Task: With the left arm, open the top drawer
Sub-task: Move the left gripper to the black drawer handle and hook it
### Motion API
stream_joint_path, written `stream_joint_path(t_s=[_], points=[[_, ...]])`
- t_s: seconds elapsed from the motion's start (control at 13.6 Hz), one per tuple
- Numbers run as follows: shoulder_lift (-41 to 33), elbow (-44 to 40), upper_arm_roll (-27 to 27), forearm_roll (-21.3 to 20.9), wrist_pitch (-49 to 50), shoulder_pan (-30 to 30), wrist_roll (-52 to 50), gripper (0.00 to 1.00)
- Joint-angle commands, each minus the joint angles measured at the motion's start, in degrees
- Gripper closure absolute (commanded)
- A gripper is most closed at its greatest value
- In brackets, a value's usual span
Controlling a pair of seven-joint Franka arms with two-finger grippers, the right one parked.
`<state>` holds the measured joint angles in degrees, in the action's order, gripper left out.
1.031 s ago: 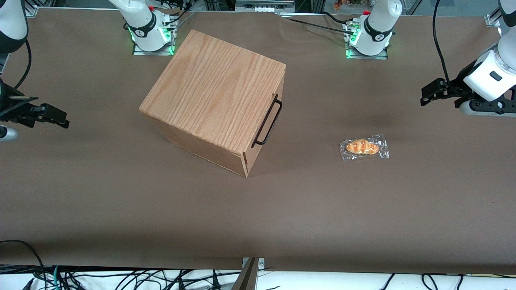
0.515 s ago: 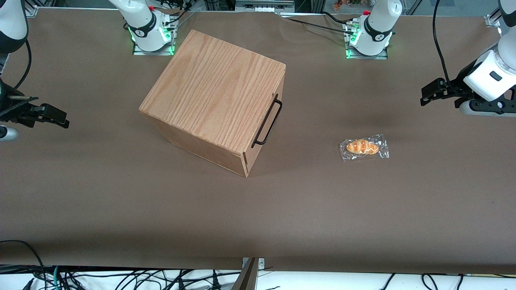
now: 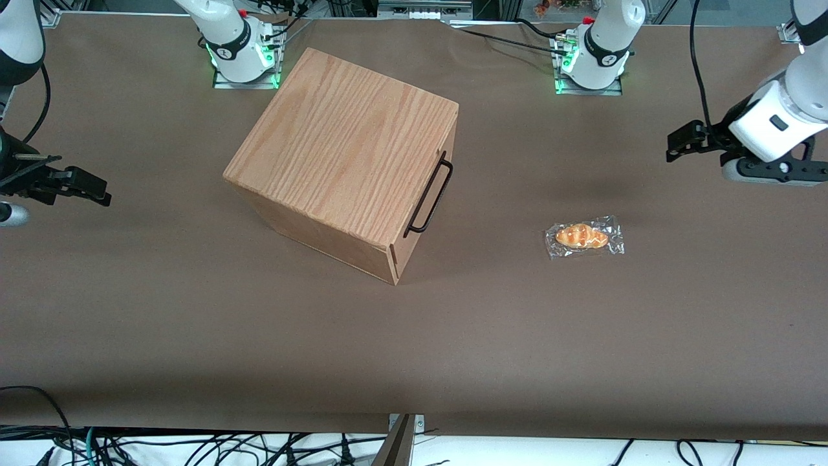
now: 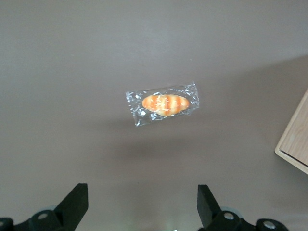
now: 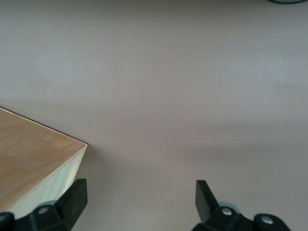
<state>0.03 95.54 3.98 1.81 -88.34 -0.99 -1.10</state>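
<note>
Shifted slightly toward the cabinet and farther from the front camera since a moment ago, the left arm [image 3: 776,116] is carrying its gripper [image 4: 142,204] above the table [image 3: 194,336] with fingers [image 4: 77,199] spread wide, holding nothing. Beneath it a wrapped bread roll [image 4: 163,103] is lying. Well apart, toward the parked arm's end, the top drawer [image 3: 432,188] is sitting closed in the wooden cabinet [image 3: 343,149].

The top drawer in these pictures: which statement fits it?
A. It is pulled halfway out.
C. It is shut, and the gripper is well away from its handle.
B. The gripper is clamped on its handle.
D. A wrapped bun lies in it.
C: the top drawer sits flush in the box, while the open gripper hangs toward the working arm's end of the table, with the wrapped bun on the table between them.
</note>
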Motion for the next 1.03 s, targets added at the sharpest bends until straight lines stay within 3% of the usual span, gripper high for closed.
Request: stream_joint_path(t_s=[0.0,0.29,0.52,0.81,0.96], points=[[1.2,-1.75,3.73,1.18,1.15,-1.56,-0.21,0.0],[9.88,-7.18,10.68,1.87,0.45,-3.84,-0.48,0.0],[19.11,-13.52,11.66,7.85,-3.75,-6.65,-0.39,0.0],[22.55,-13.8,11.75,16.63,-12.54,-11.39,-0.04,0.0],[23.52,-13.45,11.66,17.61,-17.19,-13.94,-0.04,0.0]])
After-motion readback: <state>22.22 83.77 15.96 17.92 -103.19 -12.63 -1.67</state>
